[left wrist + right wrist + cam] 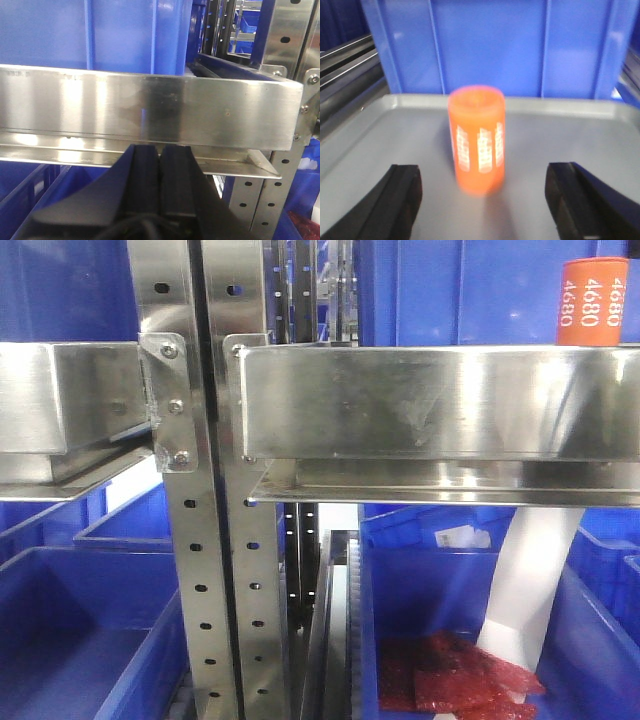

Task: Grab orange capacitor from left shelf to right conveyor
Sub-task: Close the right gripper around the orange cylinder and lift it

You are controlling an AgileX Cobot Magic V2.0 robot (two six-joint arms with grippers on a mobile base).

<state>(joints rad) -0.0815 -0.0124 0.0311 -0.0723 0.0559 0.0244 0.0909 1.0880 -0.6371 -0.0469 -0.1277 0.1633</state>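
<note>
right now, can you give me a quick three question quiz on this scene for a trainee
1. True or false: the left tool is shut with nothing in it.
2. Pick one. The right tool is: A open; B shut and empty; C out of view.
3. Fill in the gap: the orange capacitor stands upright on a grey ____.

Key: 1 true; 2 A; 3 tray.
</note>
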